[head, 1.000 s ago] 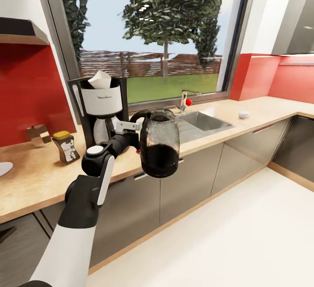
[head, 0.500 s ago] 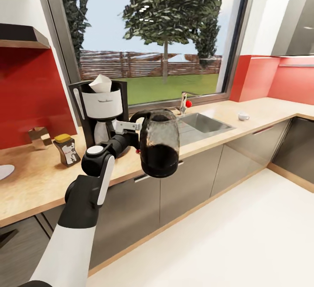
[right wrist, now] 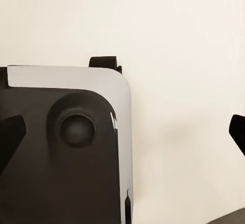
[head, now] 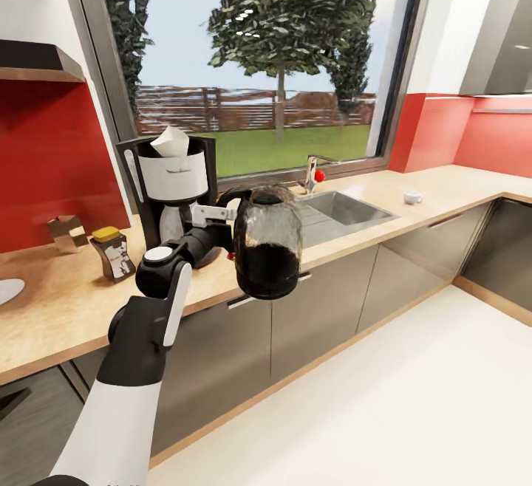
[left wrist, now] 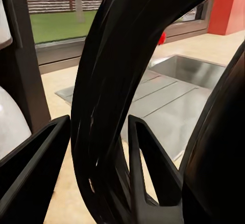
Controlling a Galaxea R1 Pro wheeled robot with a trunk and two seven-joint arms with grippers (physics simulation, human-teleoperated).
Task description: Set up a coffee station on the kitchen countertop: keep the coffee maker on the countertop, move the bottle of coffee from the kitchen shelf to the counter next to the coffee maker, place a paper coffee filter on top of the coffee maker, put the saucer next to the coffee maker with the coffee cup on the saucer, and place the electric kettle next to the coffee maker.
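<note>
My left gripper [head: 224,213] is shut on the black handle [left wrist: 107,106] of the electric kettle [head: 267,253]. I hold the kettle upright in the air, just in front of the kitchen countertop [head: 66,309]. Behind my wrist the coffee maker [head: 174,190] stands on the counter with the paper coffee filter [head: 171,141] on top. To its left is the bottle of coffee [head: 111,253]. The saucer [head: 7,290] is cut off at the left edge. The coffee cup [head: 412,196] sits far right on the counter. My right gripper [right wrist: 122,132] is open over pale floor.
A steel sink [head: 347,207] with a tap [head: 314,172] lies right of the coffee maker. A small tan box [head: 66,233] stands against the red panel. The kitchen shelf [head: 29,57] hangs at the upper left. Grey cabinet fronts [head: 325,301] run below the counter.
The left arm has barely moved the kettle. The view shifted a little early on.
</note>
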